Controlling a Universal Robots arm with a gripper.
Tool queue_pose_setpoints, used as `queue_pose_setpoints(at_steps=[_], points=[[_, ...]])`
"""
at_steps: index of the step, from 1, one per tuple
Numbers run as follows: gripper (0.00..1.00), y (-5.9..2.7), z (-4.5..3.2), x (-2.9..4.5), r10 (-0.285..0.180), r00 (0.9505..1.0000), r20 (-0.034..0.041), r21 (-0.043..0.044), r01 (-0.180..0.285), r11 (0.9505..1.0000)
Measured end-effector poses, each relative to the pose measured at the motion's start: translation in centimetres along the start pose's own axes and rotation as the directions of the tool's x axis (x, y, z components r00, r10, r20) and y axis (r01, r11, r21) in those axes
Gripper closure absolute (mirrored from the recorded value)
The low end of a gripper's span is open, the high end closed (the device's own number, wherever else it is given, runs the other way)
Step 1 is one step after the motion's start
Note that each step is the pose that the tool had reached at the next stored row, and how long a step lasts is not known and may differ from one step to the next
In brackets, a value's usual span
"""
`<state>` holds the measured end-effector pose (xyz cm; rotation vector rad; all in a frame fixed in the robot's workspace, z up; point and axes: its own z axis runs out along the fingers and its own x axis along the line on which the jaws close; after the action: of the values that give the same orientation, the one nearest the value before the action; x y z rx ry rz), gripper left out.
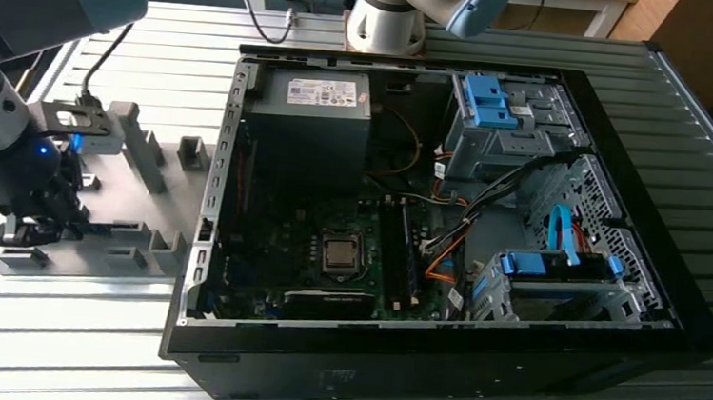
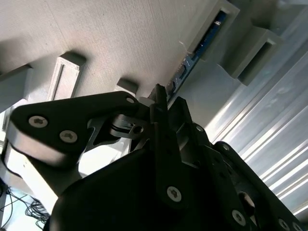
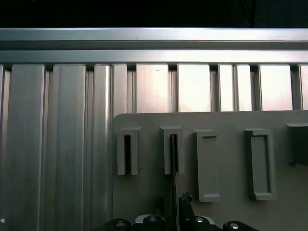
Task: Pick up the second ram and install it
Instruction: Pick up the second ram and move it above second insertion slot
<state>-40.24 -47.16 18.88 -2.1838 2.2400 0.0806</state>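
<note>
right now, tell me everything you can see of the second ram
The second ram is a thin blue-green circuit-board stick with small marks along its face. It stands on edge in the narrow slot of a grey fixture block. Its near end lies right by the pincer; contact cannot be judged.

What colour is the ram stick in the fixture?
Blue; the second ram shows best in second wrist view.
</note>
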Motion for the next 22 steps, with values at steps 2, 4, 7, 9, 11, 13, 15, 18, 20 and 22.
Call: queue_pose_setpoints(at_steps=[2,4,7,9,11,13,15,18,20,22], points=[[0.73,0.05,0.13,0.00,0.000,1.0000,0.0004,0.0001,0.000,1.0000],[0.73,0.10,0.23,0.00,0.000,1.0000,0.0003,-0.0001,0.000,1.0000],[0.73,0.11,0.30,-0.02,0.000,1.0000,0.0002,-0.0002,0.000,1.0000],[0.73,0.12,0.31,-0.02,0.000,1.0000,0.0003,-0.0001,0.000,1.0000],[0.75,0.11,0.31,-0.02,0.000,1.0000,0.0003,-0.0001,0.000,1.0000],[0.82,0.12,0.31,-0.02,0.000,1.0000,0.0003,-0.0001,0.000,1.0000],[0.82,0.11,0.32,-0.02,0.000,1.0000,0.0002,-0.0001,0.000,1.0000],[0.83,0.11,0.32,-0.02,0.000,1.0000,0.0002,-0.0001,0.000,1.0000],[0.86,0.11,0.33,-0.02,0.000,1.0000,0.0003,0.0000,0.000,1.0000],[0.86,0.11,0.33,-0.02,0.000,1.0000,0.0003,-0.0001,0.000,1.0000]])
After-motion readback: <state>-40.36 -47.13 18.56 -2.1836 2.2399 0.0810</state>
